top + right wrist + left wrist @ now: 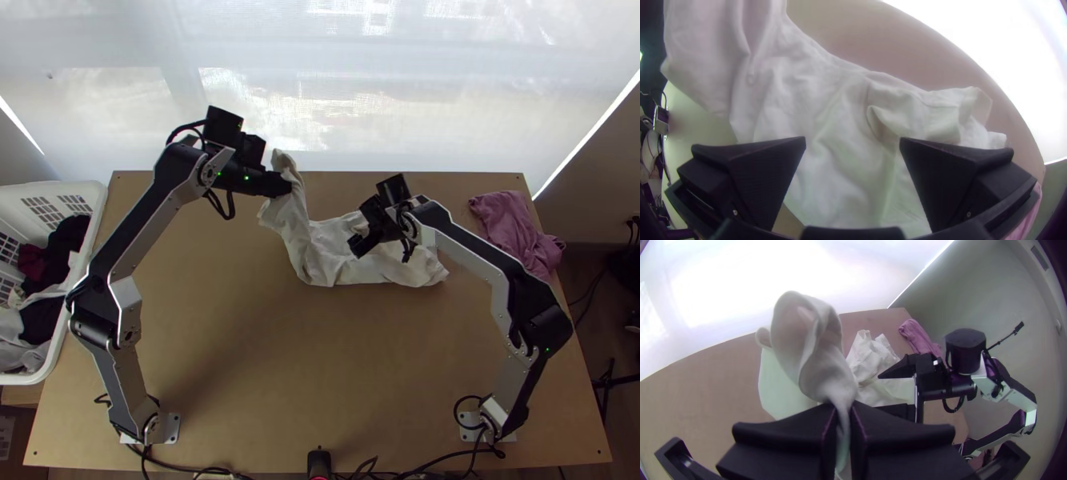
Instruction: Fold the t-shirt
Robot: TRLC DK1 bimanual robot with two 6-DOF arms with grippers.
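Note:
The white t-shirt [368, 264] lies bunched and wrinkled near the table's far edge, one end lifted on the left. My left gripper [286, 186] is shut on that raised end; in the left wrist view the cloth rises from between the fingertips of the left gripper [843, 406]. Over the shirt's right half stands my right gripper [358, 240], its fingers apart. The right wrist view has the wrinkled shirt [840, 115] beneath the open right gripper [852, 142], with a raised fold between and beyond the fingers.
A mauve cloth [520, 232] lies crumpled at the table's far right. A white basket [56, 364] holding dark and white clothes stands at the left. Bare wood [320, 360] stretches in front of the shirt, and cables run along the near edge.

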